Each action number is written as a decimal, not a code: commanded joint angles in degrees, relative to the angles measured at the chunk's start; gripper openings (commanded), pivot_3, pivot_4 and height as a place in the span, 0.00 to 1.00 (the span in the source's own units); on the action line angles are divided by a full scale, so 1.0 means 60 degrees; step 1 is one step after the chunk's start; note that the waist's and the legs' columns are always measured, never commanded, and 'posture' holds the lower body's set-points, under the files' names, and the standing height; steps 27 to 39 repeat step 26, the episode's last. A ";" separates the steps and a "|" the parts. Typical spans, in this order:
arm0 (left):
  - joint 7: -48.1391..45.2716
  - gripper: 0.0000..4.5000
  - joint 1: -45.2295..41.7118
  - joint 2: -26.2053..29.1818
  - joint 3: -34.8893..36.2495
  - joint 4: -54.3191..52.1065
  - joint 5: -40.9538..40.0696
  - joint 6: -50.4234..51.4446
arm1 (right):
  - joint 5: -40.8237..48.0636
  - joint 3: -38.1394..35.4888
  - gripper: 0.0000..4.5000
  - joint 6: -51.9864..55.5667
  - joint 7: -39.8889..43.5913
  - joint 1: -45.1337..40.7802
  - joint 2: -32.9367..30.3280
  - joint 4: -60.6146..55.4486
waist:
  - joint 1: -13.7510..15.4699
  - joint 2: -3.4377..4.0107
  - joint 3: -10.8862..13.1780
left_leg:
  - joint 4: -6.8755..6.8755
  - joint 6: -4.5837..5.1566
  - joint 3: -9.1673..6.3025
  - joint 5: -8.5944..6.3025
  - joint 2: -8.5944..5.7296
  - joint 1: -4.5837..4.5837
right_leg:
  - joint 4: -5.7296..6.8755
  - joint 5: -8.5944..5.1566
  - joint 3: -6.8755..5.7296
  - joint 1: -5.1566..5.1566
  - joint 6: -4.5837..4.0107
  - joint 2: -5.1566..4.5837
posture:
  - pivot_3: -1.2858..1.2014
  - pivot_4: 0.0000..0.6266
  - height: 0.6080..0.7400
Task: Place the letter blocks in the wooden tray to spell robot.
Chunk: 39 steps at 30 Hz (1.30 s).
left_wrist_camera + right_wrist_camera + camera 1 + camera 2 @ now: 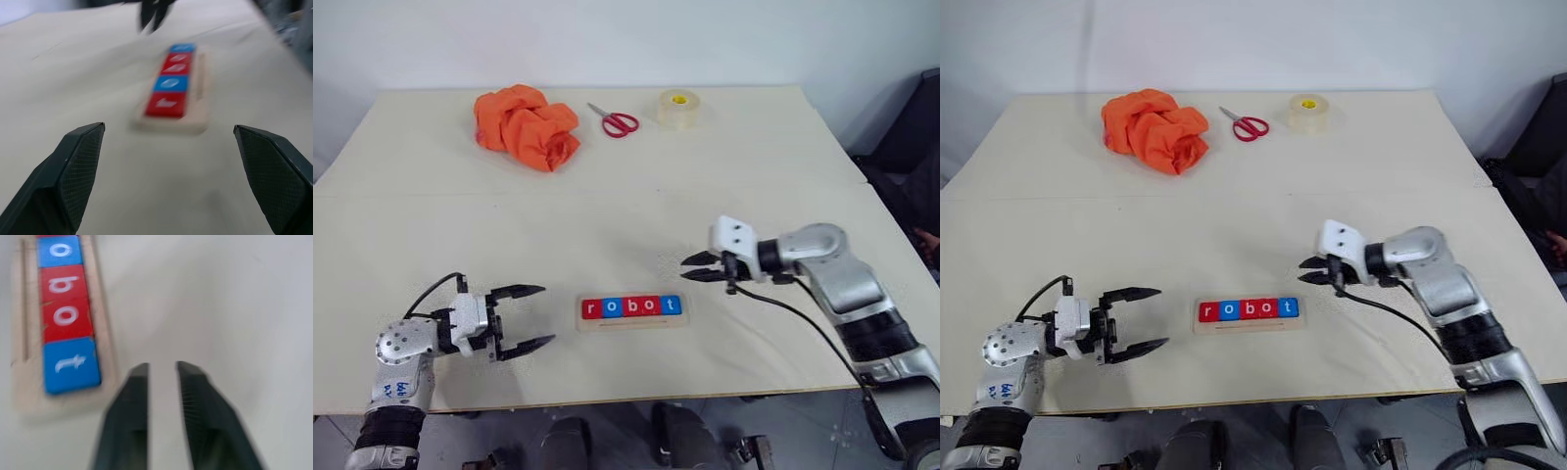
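Note:
Five letter blocks (631, 306) lie in a row in the wooden tray (632, 323) near the table's front edge, reading r, o, b, o, t: red, blue, red, red, blue. My left gripper (546, 314) sits just left of the tray, open wide and empty, pointing at the tray's r end (166, 104). My right gripper (685, 267) hovers a little beyond the t block (71, 364), up and to the right of it. Its fingers (139, 377) stand a narrow gap apart with nothing between them.
At the table's far side lie a crumpled orange cloth (527, 125), red-handled scissors (619, 121) and a roll of clear tape (678, 108). A dark object (913, 147) stands beyond the table's right edge.

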 commanded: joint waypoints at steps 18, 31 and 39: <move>-0.0521 1.00 0.0231 0.1094 0.1950 0.0000 -0.1492 0.0822 | 0.3232 -0.2099 0.99 -0.3823 0.3558 0.0464 -0.1254 0.4149 | -0.0045 0.0010 0.0006 | 0.0001 -0.0017 0.0008 0.0010 0.0005 0.0037 | 0.0017 0.0003 0.0010 0.0020 0.0005 0.0004 | 0.52 0.24 1.00; -0.0528 1.00 -0.0030 0.0761 0.2094 -0.0027 -0.1625 0.0673 | 0.3645 -0.1743 0.99 -0.3952 0.3558 -0.0039 -0.1575 0.4617 | -0.0038 0.0011 0.0007 | 0.0002 -0.0021 0.0007 0.0012 0.0006 0.0036 | 0.0021 0.0003 0.0010 0.0020 0.0005 0.0002 | 0.52 0.24 1.00; -0.0528 1.00 -0.0030 0.0761 0.2094 -0.0027 -0.1625 0.0673 | 0.3645 -0.1743 0.99 -0.3952 0.3558 -0.0039 -0.1575 0.4617 | -0.0038 0.0011 0.0007 | 0.0002 -0.0021 0.0007 0.0012 0.0006 0.0036 | 0.0021 0.0003 0.0010 0.0020 0.0005 0.0002 | 0.52 0.24 1.00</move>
